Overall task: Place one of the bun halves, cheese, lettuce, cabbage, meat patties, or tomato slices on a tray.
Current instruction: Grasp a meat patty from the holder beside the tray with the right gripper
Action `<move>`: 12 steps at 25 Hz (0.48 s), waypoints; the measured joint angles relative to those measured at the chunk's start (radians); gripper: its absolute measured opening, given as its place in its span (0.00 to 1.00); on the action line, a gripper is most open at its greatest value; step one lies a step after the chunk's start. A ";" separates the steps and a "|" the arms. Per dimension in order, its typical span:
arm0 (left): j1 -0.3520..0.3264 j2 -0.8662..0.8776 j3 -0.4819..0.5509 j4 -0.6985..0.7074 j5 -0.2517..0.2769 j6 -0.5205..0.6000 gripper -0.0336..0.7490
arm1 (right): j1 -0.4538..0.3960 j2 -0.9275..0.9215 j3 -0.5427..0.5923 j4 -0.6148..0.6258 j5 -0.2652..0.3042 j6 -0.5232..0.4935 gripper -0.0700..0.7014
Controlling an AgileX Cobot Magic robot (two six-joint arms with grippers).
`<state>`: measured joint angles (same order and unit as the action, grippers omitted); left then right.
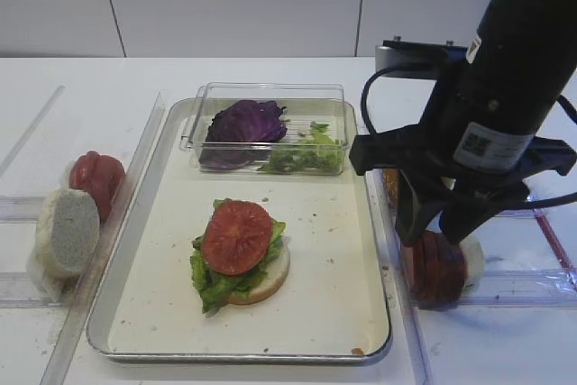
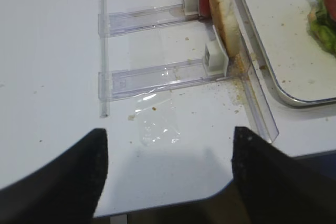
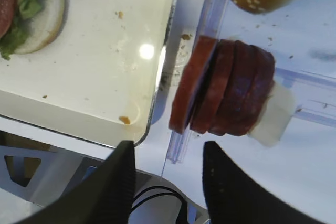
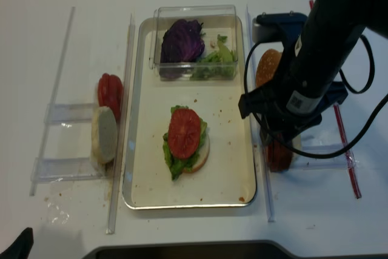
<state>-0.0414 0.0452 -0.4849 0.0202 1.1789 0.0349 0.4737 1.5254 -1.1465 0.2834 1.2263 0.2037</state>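
Several meat patties (image 3: 226, 87) stand on edge in a clear rack to the right of the tray (image 1: 162, 313). My right gripper (image 3: 168, 150) hangs just above them, open, its fingers short of the stack and nothing between them. On the tray lies a bun half (image 1: 266, 286) topped with lettuce (image 1: 209, 281) and a tomato slice (image 1: 237, 236). Cabbage (image 1: 245, 122) lies in a clear box. My left gripper (image 2: 168, 140) is open over bare table at the front left, holding nothing.
The clear box (image 1: 270, 92) sits at the tray's back and also holds lettuce. A left rack (image 2: 157, 72) holds tomato slices (image 1: 97, 179) and a pale bun half (image 1: 65, 232). A sesame bun (image 4: 267, 67) lies behind the right arm. A white block (image 3: 273, 121) backs the patties.
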 joint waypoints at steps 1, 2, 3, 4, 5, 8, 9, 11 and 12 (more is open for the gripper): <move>0.000 0.000 0.000 0.000 0.000 0.000 0.63 | 0.000 0.005 0.000 -0.001 0.000 0.000 0.52; 0.000 0.000 0.000 0.000 0.000 0.000 0.63 | 0.000 0.007 0.000 -0.002 -0.002 0.000 0.52; 0.000 0.000 0.000 0.000 0.000 0.000 0.63 | 0.000 0.012 0.000 -0.002 -0.002 0.000 0.52; 0.000 0.000 0.000 0.000 0.000 0.000 0.63 | 0.000 0.017 0.000 -0.005 -0.002 0.000 0.52; 0.000 0.000 0.000 0.000 0.000 0.000 0.63 | 0.000 0.024 0.000 -0.005 -0.002 0.000 0.52; 0.000 0.000 0.000 0.000 0.000 0.000 0.63 | 0.000 0.037 -0.002 -0.007 -0.006 0.000 0.52; 0.000 0.000 0.000 0.000 0.000 0.000 0.63 | 0.000 0.042 -0.002 -0.007 -0.016 0.002 0.52; 0.000 0.000 0.000 0.000 0.000 0.000 0.63 | 0.000 0.048 -0.002 -0.005 -0.031 0.002 0.52; 0.000 0.000 0.000 0.000 0.000 0.000 0.63 | 0.000 0.053 -0.002 -0.005 -0.039 0.002 0.52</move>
<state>-0.0414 0.0452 -0.4849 0.0202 1.1789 0.0349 0.4737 1.5779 -1.1486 0.2781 1.1874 0.2055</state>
